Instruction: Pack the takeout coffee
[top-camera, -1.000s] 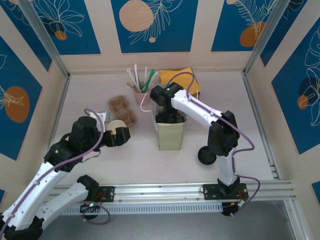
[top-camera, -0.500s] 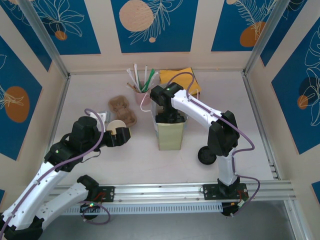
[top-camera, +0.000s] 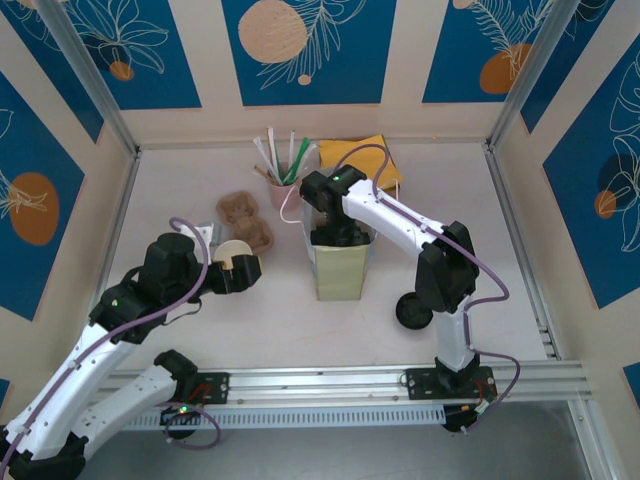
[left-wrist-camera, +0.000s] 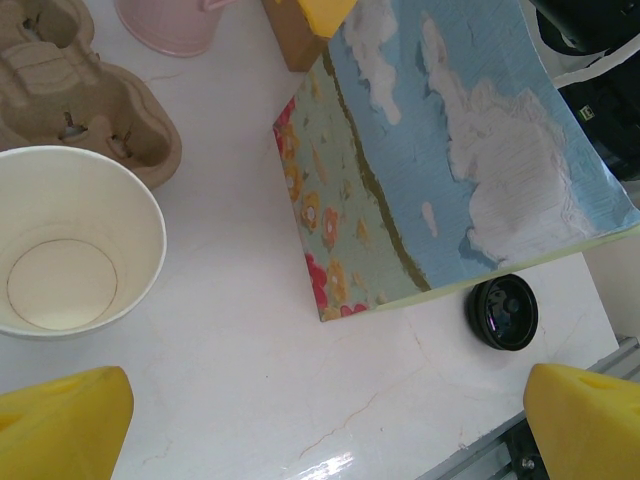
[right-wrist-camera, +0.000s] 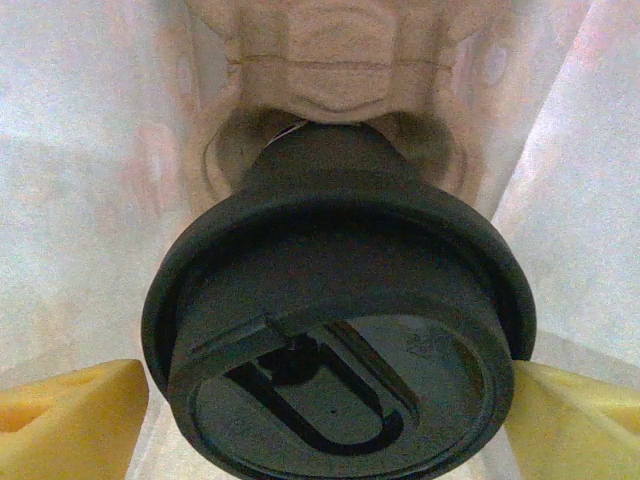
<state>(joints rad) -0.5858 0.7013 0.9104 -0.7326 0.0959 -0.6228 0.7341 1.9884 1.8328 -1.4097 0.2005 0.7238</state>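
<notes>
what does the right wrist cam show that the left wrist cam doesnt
Right wrist: a lidded cup down inside the paper bag, on a moulded carrier, right gripper flanking its black lid. Left wrist: an open empty cup, another carrier, pink cup, a loose lid on the table, left gripper wide open. Both: the paper bag, inner walls versus printed outside.
</notes>
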